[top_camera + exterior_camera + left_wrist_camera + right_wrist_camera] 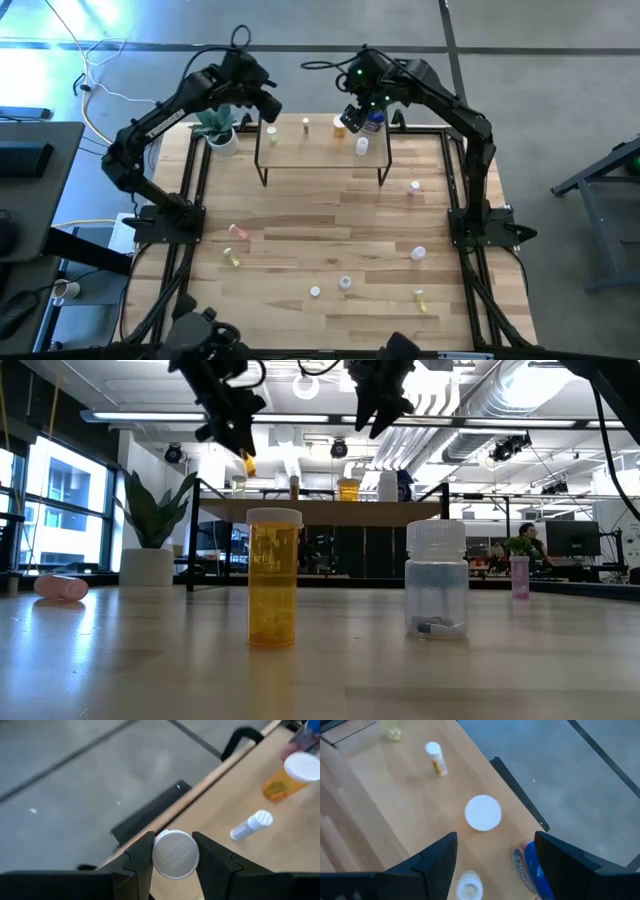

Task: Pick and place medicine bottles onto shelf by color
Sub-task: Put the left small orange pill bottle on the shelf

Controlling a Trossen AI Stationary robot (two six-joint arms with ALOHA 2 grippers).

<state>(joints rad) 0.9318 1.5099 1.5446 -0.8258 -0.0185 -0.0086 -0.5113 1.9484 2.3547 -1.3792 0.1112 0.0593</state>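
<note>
Amber plastic is filling the nearest part of the low view: an upright yellow bottle point(273, 577) with a white cap is standing on the wooden desk point(330, 245), and just beside it a clear vial point(436, 579) is standing upright too. Farther back, a pink bottle point(61, 587) is lying on its side near that view's left edge and a small pink vial point(519, 576) is standing toward the right. From above, the scattered bottles are sitting well apart across the front half of the desk, with wide bare wood between them.

Behind them the shelf point(322, 150) is standing on thin dark legs near the desk's far edge, with a potted plant point(218, 128) just beside its left end. On the shelf several bottles are standing: a small one point(306, 125) near the middle, a white-capped orange bottle point(482, 812) and the blue bottle point(529, 866) at the right end, close to the back edge.

Left claw point(175, 854) is hanging above the shelf's left back corner, its fingers pinching a white-capped bottle point(175, 854) by the cap; in the wrist view the shelf's back edge is running right beside it, floor beyond. Right claw point(496, 860) is hovering over the shelf's right end, fingers spread wide, with the orange bottle between and ahead of them and the blue bottle below one finger.
</note>
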